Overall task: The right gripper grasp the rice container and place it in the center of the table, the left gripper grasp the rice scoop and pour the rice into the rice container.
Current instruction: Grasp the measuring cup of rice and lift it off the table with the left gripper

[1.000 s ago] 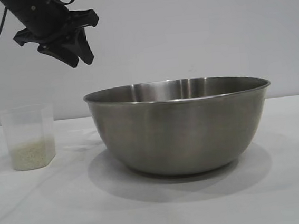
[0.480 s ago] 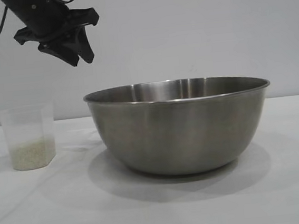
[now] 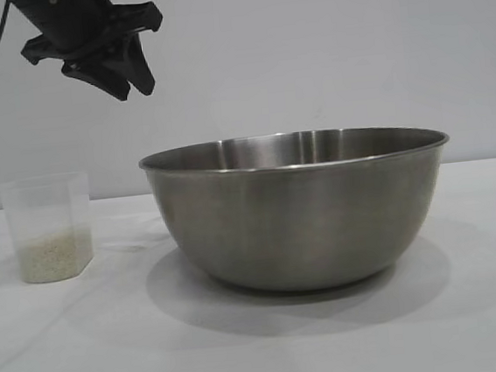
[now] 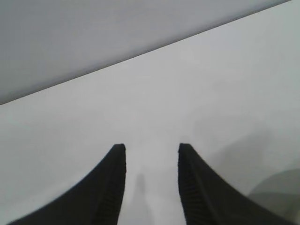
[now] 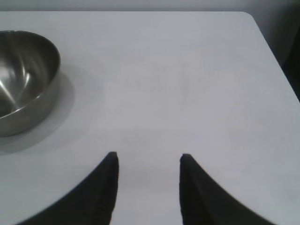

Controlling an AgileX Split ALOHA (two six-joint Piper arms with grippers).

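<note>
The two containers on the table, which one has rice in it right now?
The rice scoop, the small clear plastic cup left of the bowl, holds the rice as a shallow layer at its bottom. The big steel rice container shows a bare interior in the right wrist view.

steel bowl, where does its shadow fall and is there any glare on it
Exterior view: the big round brushed-steel bowl casts a soft shadow around its base on the white table; faint highlights inside its far wall. Right wrist view: bright streaks inside; shadow beside it.

The left gripper (image 4: 151,150), jaws parted, hangs above the table (image 4: 197,93).
</note>
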